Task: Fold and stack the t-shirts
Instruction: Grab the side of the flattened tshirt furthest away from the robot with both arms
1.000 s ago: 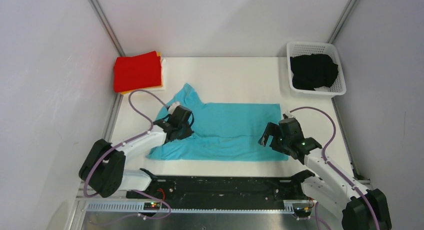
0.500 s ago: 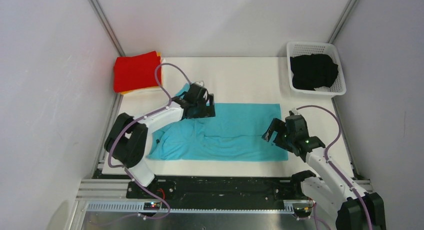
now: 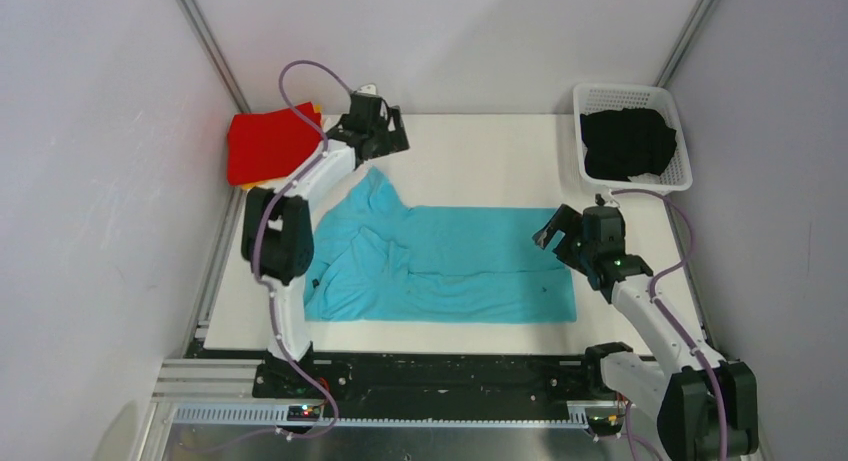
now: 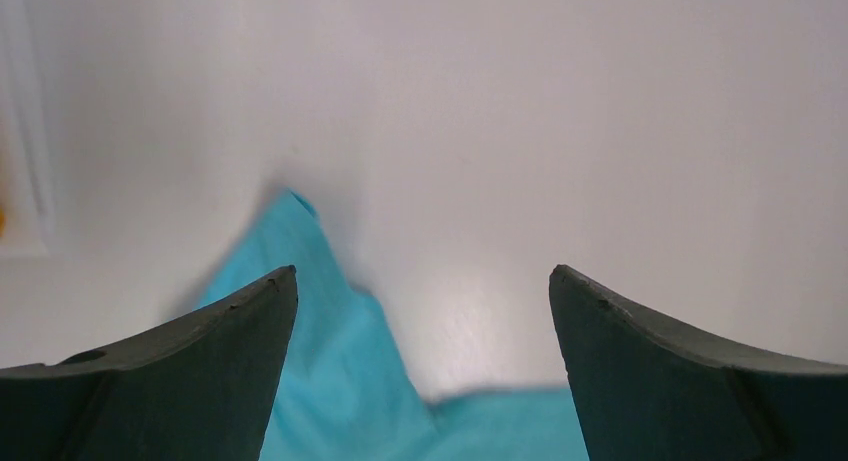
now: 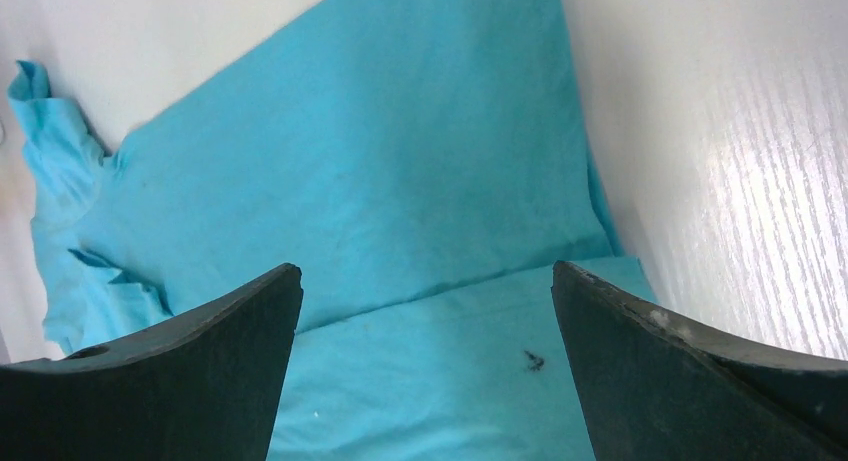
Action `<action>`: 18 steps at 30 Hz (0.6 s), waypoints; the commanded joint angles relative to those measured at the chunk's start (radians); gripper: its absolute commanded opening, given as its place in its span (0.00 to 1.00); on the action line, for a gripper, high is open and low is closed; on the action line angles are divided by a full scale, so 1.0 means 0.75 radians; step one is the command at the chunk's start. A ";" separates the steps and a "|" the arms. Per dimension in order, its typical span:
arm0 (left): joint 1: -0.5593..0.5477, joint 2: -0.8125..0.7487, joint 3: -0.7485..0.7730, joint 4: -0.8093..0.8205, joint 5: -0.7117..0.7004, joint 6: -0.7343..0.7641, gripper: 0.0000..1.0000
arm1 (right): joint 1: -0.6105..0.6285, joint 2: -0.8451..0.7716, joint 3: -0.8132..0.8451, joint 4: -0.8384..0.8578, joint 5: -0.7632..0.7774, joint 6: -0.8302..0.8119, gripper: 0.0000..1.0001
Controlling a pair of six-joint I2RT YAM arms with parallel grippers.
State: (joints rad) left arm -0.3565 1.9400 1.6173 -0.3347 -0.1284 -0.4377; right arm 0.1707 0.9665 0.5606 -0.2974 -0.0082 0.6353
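Observation:
A turquoise-blue t-shirt (image 3: 450, 261) lies spread on the white table, its lower half folded up and one sleeve (image 3: 375, 186) pointing to the back. My left gripper (image 3: 385, 139) hangs open above the bare table just behind that sleeve tip (image 4: 300, 311), with nothing between its fingers (image 4: 200, 371). My right gripper (image 3: 556, 237) is open over the shirt's right edge (image 5: 420, 181), also empty. A folded red t-shirt (image 3: 268, 141) lies on an orange one (image 3: 318, 110) at the back left. A black t-shirt (image 3: 628, 141) sits in the basket.
The white lattice basket (image 3: 583, 99) stands at the back right corner. Grey walls and metal frame posts close in the table on both sides. A small dark speck (image 5: 533, 359) marks the shirt near my right fingers.
My left gripper opened, let go of the turquoise shirt and swung from its near left part to the back beside the red stack. My right gripper rose slightly toward the back.

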 commanded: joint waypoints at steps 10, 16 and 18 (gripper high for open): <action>0.201 0.604 0.619 -0.118 0.239 -0.098 1.00 | -0.063 0.163 0.068 0.101 -0.036 -0.028 1.00; 0.200 0.590 0.533 -0.222 0.183 -0.078 1.00 | -0.068 0.168 0.068 0.096 -0.054 -0.032 1.00; 0.201 0.587 0.506 -0.267 0.221 -0.061 0.98 | -0.068 0.164 0.068 0.094 -0.057 -0.033 1.00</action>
State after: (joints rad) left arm -0.2031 2.4107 2.0239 -0.4606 -0.0006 -0.4973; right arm 0.1238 1.0897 0.5667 -0.2554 -0.0414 0.6273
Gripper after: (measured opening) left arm 0.996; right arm 0.995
